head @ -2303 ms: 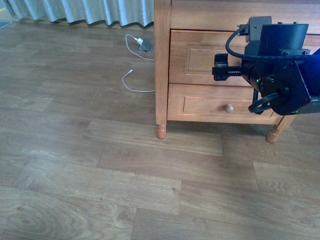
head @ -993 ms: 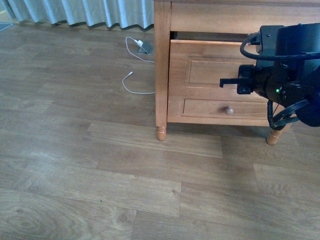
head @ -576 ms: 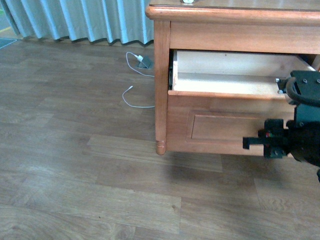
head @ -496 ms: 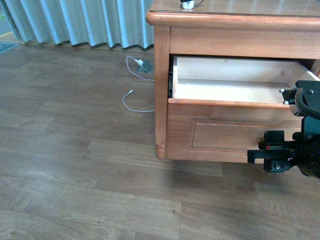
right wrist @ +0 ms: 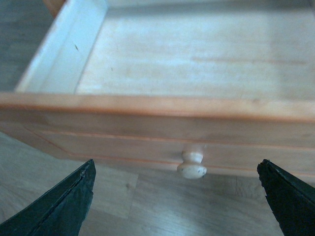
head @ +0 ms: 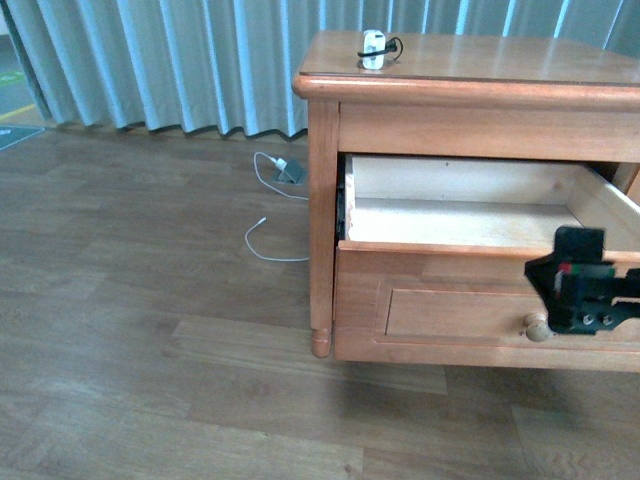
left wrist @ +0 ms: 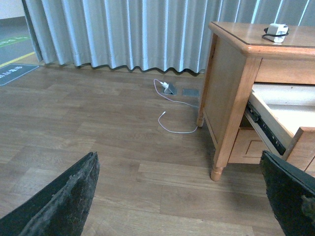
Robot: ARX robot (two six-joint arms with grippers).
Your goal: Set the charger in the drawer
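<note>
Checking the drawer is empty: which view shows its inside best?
Right wrist view: it looks down into the drawer, onto its bare floor. Front view shows floor and back wall obliquely; left wrist view only a corner.

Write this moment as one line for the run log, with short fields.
drawer: open, nothing seen inside | charger: on nightstand | right tool: open, by knob | left tool: open, holding nothing

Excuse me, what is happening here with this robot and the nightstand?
The robot is partway through putting the charger away. The upper drawer is pulled open, showing its pale inside. The right hand is open in front of the drawer front, at the round knob, and grips nothing. The charger lies on top of the nightstand, not yet picked up. The left hand is open too, above the floor.
</note>
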